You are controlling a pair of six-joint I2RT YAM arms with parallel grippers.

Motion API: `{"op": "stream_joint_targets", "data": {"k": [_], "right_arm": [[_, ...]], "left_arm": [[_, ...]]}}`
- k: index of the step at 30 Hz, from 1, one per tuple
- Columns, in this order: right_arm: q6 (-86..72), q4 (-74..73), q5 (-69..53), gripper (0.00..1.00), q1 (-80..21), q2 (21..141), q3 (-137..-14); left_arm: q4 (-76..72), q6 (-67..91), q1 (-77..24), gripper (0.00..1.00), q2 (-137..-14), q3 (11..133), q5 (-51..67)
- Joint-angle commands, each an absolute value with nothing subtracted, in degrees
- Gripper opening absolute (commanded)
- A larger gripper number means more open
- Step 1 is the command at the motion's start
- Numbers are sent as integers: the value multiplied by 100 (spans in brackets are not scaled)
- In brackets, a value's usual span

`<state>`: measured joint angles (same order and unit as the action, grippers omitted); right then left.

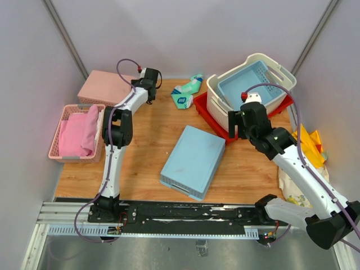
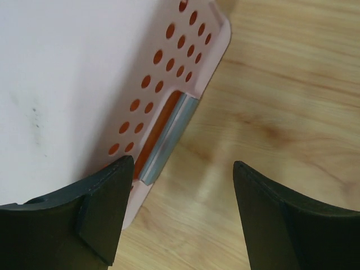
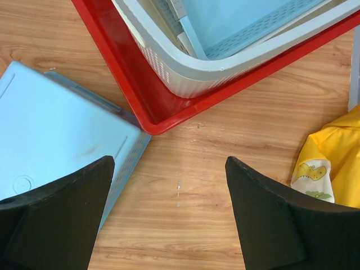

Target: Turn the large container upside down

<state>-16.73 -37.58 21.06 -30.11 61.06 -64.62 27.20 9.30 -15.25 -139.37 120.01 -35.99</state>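
Observation:
The large container [image 1: 218, 106] is a cream perforated basket standing upright on a flat red tray [image 1: 209, 109] at the back right. A smaller light blue basket [image 1: 250, 84] lies tilted inside it. In the right wrist view its rim and perforated wall [image 3: 185, 76] fill the top, over the red tray's corner [image 3: 152, 121]. My right gripper [image 1: 236, 125] is open and empty above the wood, just in front of the tray's near corner; its jaws [image 3: 169, 214] stand wide apart. My left gripper [image 1: 147, 87] is open and empty at the back left.
An upside-down blue basket [image 1: 194, 160] lies mid-table, also at the left of the right wrist view [image 3: 56, 129]. An upturned pink basket [image 1: 107, 87] sits beside the left gripper [image 2: 180, 208]. A pink basket with cloth [image 1: 76, 132], a teal packet [image 1: 188, 90] and yellow fabric [image 1: 312, 146] lie around.

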Motion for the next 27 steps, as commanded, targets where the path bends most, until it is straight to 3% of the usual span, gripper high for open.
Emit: {"op": "stream_joint_targets", "data": {"k": [1, 10, 18, 27], "right_arm": [[-1570, -3738, 2214, 83, -2954, 6216, -6426], [-1604, -3684, 2001, 82, -2959, 6380, -6487], [-1807, -3682, 1808, 82, -2959, 6077, -6443], [-1771, -3889, 2219, 82, -2959, 5399, -6326]], "left_arm": [[2786, 1180, -1152, 75, -13875, 12065, -4027], [2902, 1344, -912, 76, -13614, 12124, -3534], [2915, 1192, -1777, 84, -12209, 11652, -3080], [3099, 1602, -3465, 92, -9427, 9005, -2095]]}}
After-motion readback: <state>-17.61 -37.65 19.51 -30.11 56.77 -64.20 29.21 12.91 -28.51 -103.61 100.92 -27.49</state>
